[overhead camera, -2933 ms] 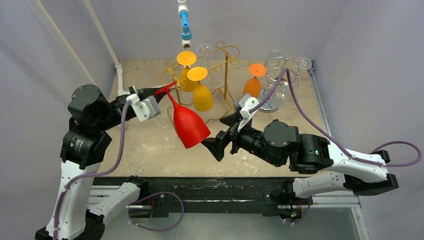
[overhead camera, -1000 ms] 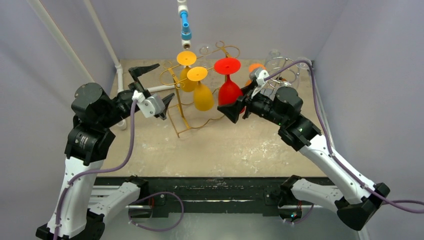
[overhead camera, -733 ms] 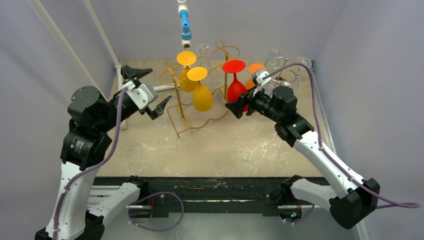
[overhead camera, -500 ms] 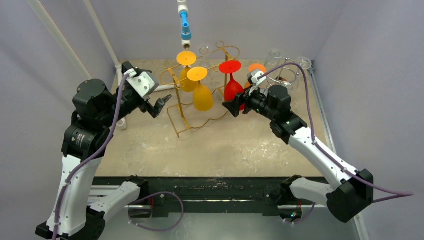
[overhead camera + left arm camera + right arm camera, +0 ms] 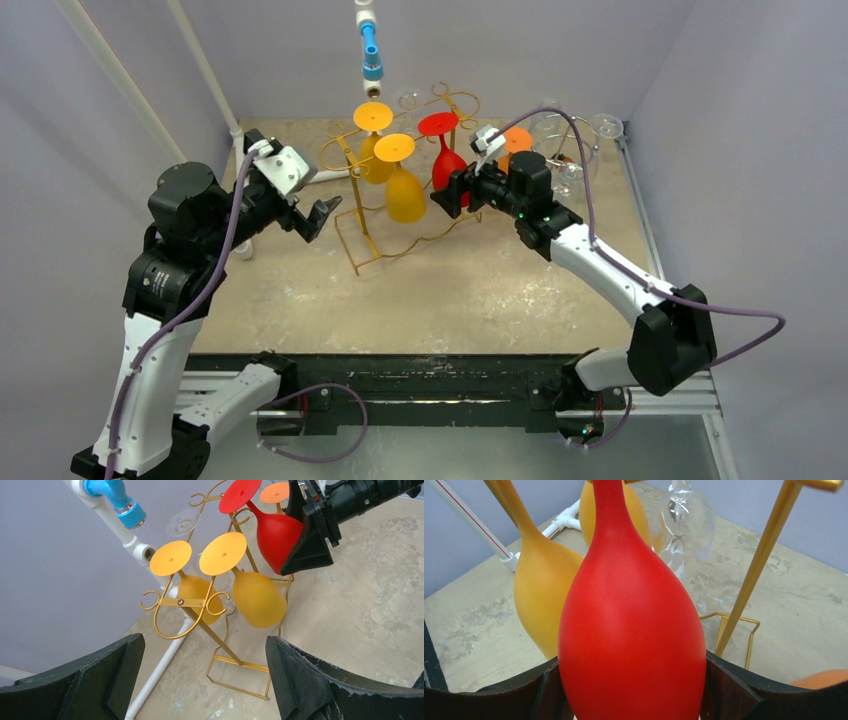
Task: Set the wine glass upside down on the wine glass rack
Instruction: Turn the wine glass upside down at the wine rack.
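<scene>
While the right gripper (image 5: 448, 190) is clamped on the bowl of the red glass (image 5: 442, 168), one finger against each side of it, the glass hangs upside down with its foot on top, right up against the right-hand arm of the gold rack (image 5: 182, 602). The foot sits level with the curled tips of that arm. The views do not settle whether the stem has entered the slot between the two wires or only stands in front of it. Two yellow glasses (image 5: 405, 195) hang from the neighbouring arms, just beside the red one, and the red bowl looks near the closer of them. The left gripper (image 5: 292, 170) hovers to the left of the rack with its jaws wide apart and nothing between them. The step in hand looks like the hanging itself: feeding the stem into the slot. The next move probably calls for a level slide along the arm, foot kept above the wires and bowl kept off the yellow one, then a small drop so the foot rests on the wires before the jaws let go.
</scene>
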### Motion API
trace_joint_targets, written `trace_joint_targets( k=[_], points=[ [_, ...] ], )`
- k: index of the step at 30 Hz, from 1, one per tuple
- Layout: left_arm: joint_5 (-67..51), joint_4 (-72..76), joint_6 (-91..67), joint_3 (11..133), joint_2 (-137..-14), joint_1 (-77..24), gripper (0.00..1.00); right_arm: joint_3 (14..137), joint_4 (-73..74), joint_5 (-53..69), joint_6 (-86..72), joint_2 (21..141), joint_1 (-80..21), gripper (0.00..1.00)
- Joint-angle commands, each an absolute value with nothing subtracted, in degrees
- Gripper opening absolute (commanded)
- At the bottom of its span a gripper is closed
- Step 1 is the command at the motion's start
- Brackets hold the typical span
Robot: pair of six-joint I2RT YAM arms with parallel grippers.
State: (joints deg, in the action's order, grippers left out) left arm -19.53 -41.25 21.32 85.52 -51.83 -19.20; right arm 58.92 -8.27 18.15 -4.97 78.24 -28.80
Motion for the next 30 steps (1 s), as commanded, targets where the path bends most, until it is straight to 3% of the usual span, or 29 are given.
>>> trace_joint_targets(
  k=[1,30],
  points=[
    [-19.69,-41.23,18.81,85.14,-51.44,-19.34,1.00,63.75,-11.34,19.69,-2.90,79.74,-28.01,0.46],
    [-21.97,-39.82,18.46,85.84,-51.78,-19.34,1.00,60.18,-10.99,21.65,-1.42,79.39,-27.25,0.45]
  ],
)
